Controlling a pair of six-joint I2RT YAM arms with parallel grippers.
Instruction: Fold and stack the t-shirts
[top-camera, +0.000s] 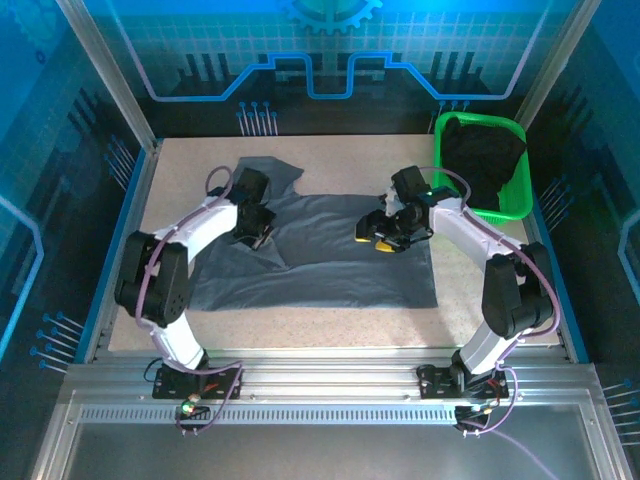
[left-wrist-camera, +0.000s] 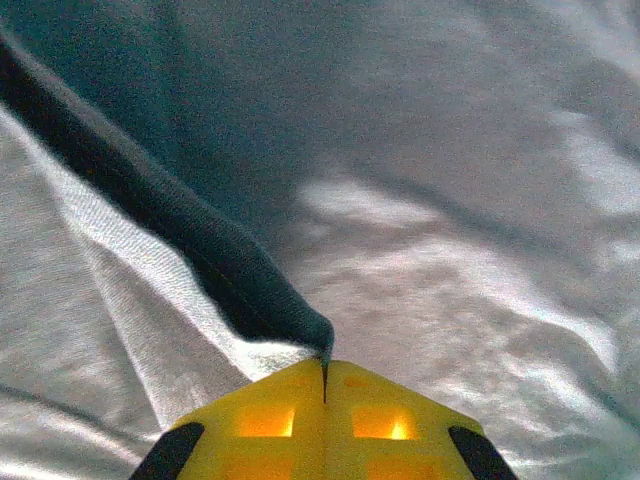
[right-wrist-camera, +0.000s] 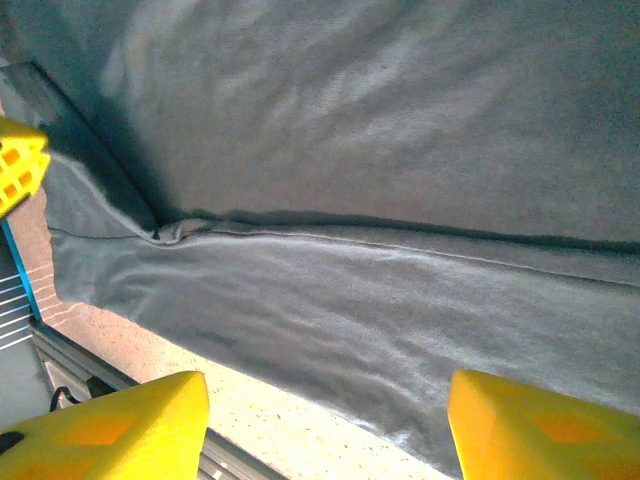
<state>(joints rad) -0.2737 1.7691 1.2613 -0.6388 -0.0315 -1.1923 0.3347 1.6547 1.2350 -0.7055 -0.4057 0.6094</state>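
Note:
The slate-grey t-shirt (top-camera: 330, 255) lies spread across the middle of the table, with one sleeve reaching toward the back left. My left gripper (top-camera: 255, 236) is at the shirt's left part. In the left wrist view it (left-wrist-camera: 325, 368) is shut on a dark hemmed fold of the grey shirt (left-wrist-camera: 250, 290). My right gripper (top-camera: 376, 238) hovers over the shirt's upper right area. Its yellow fingers (right-wrist-camera: 120, 425) stand wide apart and open above the grey cloth (right-wrist-camera: 350, 150), holding nothing. The black t-shirt (top-camera: 482, 160) is bunched inside the green basket (top-camera: 520, 195).
The green basket stands at the back right corner of the speckled table (top-camera: 330, 325). Blue rails (top-camera: 120, 235) border the table's left and right sides. A metal frame (top-camera: 320, 385) runs along the near edge by the arm bases.

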